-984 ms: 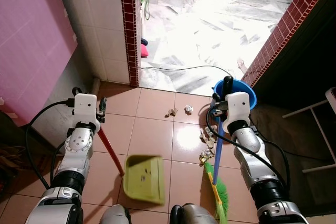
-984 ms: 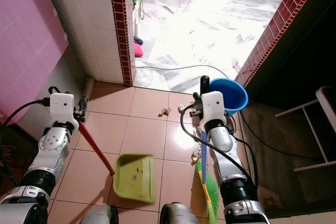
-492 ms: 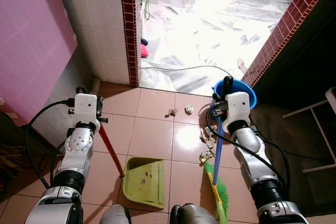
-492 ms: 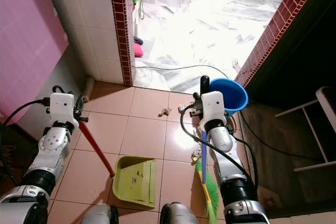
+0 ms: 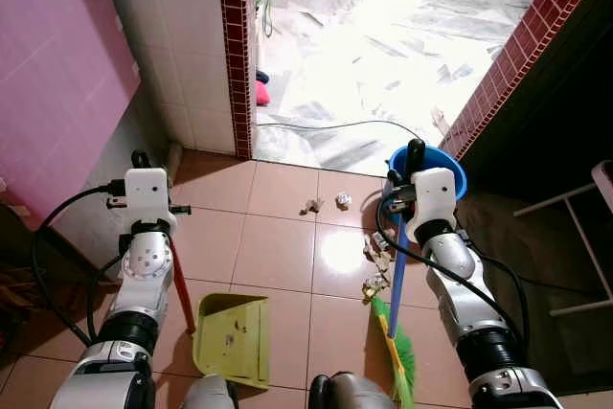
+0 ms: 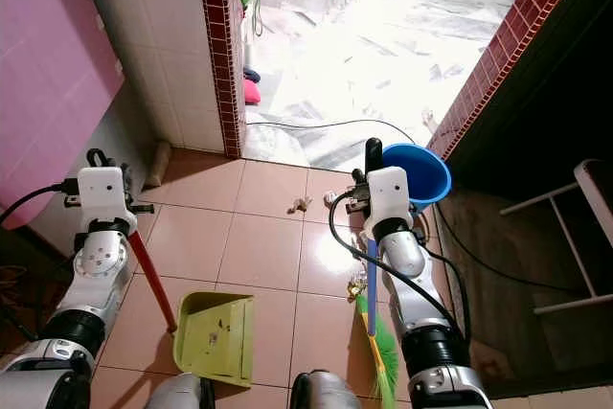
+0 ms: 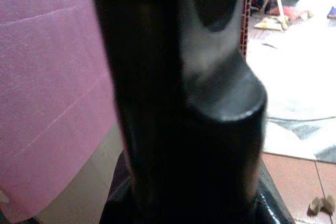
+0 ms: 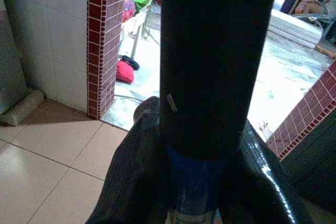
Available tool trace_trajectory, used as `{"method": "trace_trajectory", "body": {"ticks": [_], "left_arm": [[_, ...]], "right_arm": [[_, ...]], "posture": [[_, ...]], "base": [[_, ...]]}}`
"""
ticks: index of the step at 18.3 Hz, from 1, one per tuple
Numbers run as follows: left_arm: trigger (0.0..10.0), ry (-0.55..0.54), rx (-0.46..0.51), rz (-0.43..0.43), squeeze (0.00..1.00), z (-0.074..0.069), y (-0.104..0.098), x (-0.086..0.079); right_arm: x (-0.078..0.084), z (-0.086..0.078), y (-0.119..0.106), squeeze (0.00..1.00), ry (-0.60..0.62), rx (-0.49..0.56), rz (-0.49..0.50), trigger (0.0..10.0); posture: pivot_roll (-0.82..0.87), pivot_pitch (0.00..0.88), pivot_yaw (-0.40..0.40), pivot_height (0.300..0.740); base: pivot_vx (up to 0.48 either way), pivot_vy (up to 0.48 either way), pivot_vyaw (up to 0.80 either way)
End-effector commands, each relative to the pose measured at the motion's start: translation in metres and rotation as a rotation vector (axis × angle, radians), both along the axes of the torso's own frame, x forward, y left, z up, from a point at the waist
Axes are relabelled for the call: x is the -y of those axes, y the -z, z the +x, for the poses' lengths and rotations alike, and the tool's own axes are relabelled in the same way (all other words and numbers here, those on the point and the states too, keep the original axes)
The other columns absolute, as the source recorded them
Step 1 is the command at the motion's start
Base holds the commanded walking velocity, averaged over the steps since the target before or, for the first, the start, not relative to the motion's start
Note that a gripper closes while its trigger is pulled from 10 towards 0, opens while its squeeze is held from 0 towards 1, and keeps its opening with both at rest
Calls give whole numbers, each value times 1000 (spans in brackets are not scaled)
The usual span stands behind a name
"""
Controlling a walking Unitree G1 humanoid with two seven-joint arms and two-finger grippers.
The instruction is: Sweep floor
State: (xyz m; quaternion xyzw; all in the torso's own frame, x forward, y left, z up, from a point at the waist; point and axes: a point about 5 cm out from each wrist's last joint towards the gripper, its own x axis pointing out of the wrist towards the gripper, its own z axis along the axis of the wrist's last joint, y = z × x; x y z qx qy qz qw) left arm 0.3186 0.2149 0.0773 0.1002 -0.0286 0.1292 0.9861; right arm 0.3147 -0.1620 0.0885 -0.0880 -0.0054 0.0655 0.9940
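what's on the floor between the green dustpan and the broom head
In the left eye view, bare pink tile lies between the green dustpan and the broom head. The litter lies farther out, beside the blue broom handle.

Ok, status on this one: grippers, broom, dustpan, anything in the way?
Left gripper shut on dustpan handle. Right gripper shut on broom. Scraps unswept between them. Blue bucket behind the right gripper.
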Motion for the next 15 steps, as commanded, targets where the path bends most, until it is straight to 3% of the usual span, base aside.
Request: {"method": "trace_trajectory", "body": {"ticks": [1, 5, 10, 12, 14, 15], "left_arm": [[0, -15, 26, 29, 0, 0, -3, -1], [0, -5, 26, -28, 0, 14, -9, 15], [0, 15, 69, -201, 0, 37, -30, 52], [0, -10, 72, -282, 0, 42, -35, 56], [0, 4, 34, -259, 0, 40, -27, 59], [745, 7, -8, -255, 0, 36, -17, 58]], "right_arm": [[4, 3, -9, 0, 8, 40, -25, 10000], [3, 4, -10, 0, 3, 42, -24, 10000], [4, 3, -10, 0, 7, 44, -28, 10000], [4, 2, -10, 0, 7, 44, -28, 10000], [4, 2, -10, 0, 8, 45, -27, 10000], [5, 1, -10, 0, 9, 43, -27, 10000]], "posture": [[-67, 51, -89, 740], [-70, 49, -89, 740], [-85, 51, -88, 740], [-89, 53, -87, 740], [-90, 56, -86, 740], [-89, 62, -84, 740]], "base": [[0, 0, 0], [0, 0, 0], [0, 0, 0], [0, 0, 0], [0, 0, 0], [0, 0, 0]]}}
